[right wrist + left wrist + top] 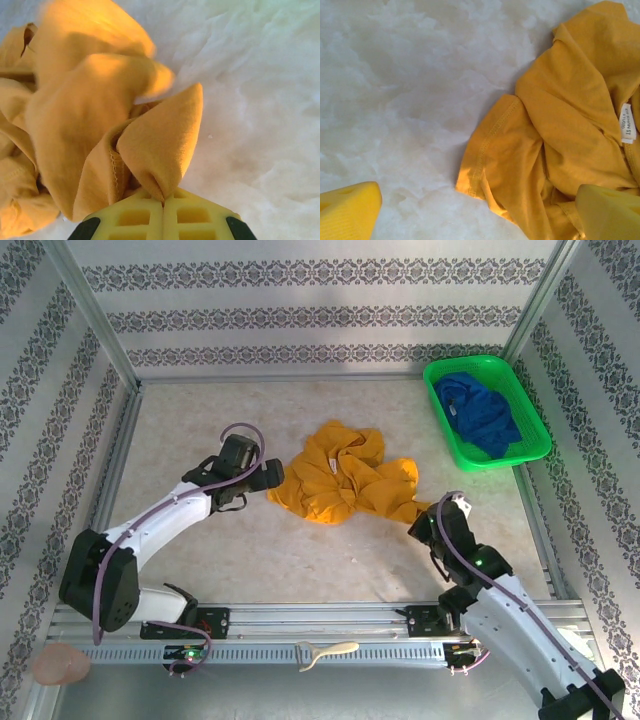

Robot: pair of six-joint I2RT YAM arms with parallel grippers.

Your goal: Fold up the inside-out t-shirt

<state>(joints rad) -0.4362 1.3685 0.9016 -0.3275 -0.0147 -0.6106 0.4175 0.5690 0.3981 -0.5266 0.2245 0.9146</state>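
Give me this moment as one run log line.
orange-yellow t-shirt: crumpled, mid-table | right jaws: shut on its right edge | left jaws: open, at its left edge | fold: not started

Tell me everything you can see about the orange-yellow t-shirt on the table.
The t-shirt is plain orange-yellow, soft cotton-like fabric, crumpled in a wrinkled heap in the middle of the table. A white label and stitched hem seams show, which fits inside-out. The right end effector is shut on a fold at its near right edge. The open left end effector sits at its left edge, with one finger over the fabric.
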